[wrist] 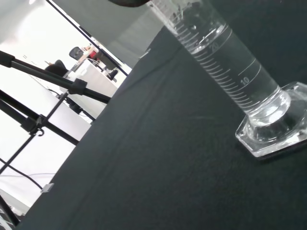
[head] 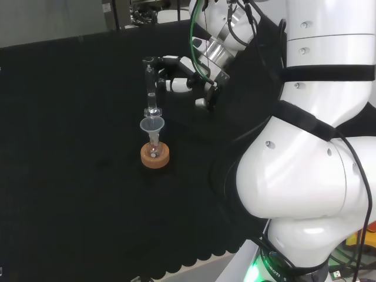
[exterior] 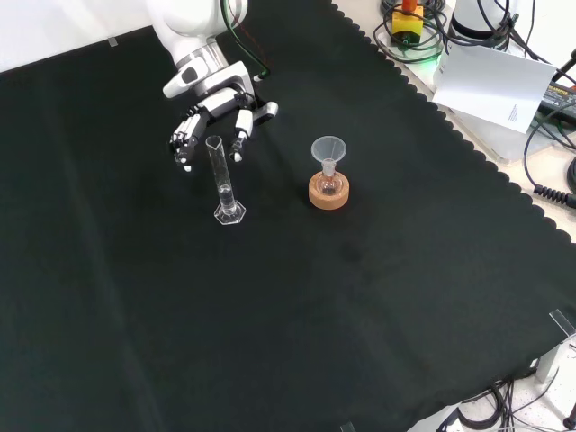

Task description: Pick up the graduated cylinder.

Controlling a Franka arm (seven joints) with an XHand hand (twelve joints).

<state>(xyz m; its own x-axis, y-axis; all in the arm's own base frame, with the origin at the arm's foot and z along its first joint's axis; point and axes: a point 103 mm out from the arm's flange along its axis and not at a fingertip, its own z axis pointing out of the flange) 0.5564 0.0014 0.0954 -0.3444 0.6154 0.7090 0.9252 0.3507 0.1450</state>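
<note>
The clear graduated cylinder (exterior: 223, 180) stands upright on its hexagonal foot on the black cloth. In the head view the cylinder (head: 151, 88) rises just behind the funnel. In the wrist view the cylinder (wrist: 225, 57) is close, and its foot rests flat on the cloth. The hand (exterior: 212, 124) hovers at the cylinder's upper part, just beyond it in the front view. Its fingers (exterior: 184, 144) hang relaxed and spread on either side of the tube. The hand (head: 176, 81) reaches in from the right in the head view, with one finger level with the tube's top. No finger is curled round the glass.
A small flask with a clear funnel (exterior: 328, 150) sits in a cork ring (exterior: 328, 193) to the right of the cylinder in the front view. The funnel and cork ring (head: 155, 155) stand nearer than the cylinder in the head view. White paper (exterior: 495, 85) and cables lie past the cloth's scalloped edge.
</note>
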